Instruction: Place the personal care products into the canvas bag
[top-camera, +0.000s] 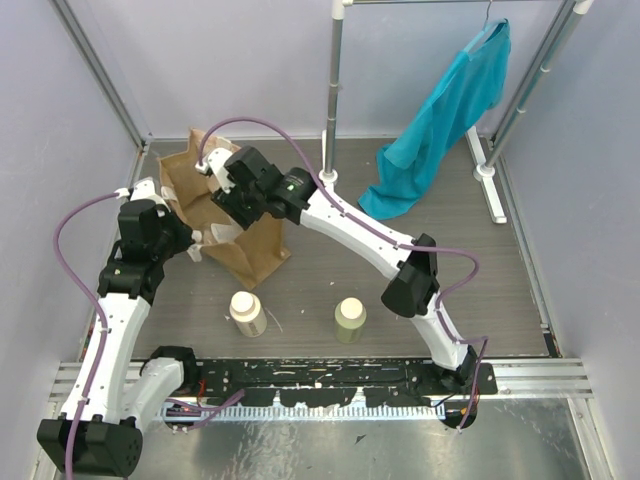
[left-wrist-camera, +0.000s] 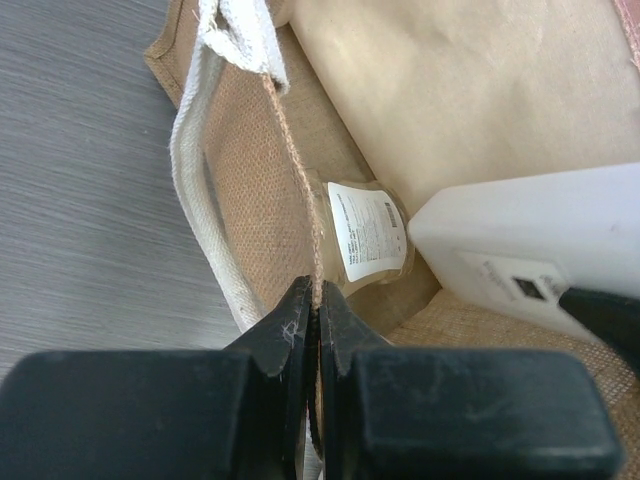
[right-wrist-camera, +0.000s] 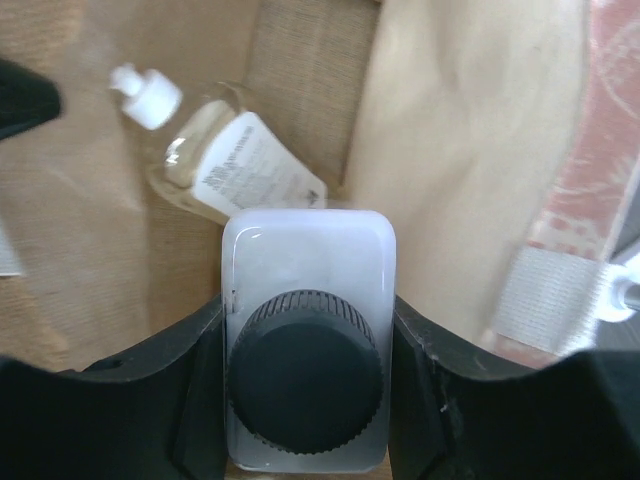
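Progress stands near halfway, I judge: the clear bottle (right-wrist-camera: 220, 160) lies inside the canvas bag (top-camera: 250, 250). My right claw (right-wrist-camera: 305, 400), clamped on the white rectangular bottle (right-wrist-camera: 305, 265), holds it within the bag's mouth, not yet released. My left claw (left-wrist-camera: 312, 320) pinches the bag's rim. The cream bottle (top-camera: 247, 313) and olive-green bottle (top-camera: 349, 321) wait on the counter (top-camera: 480, 290), nearer than the bag.

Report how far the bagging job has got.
Done: the clear bottle lies inside the canvas bag. In hand: the right tool grips the white rectangular bottle in the bag's opening, while the left tool pinches the bag's rim. Left: the cream bottle and olive-green bottle stand on the table.
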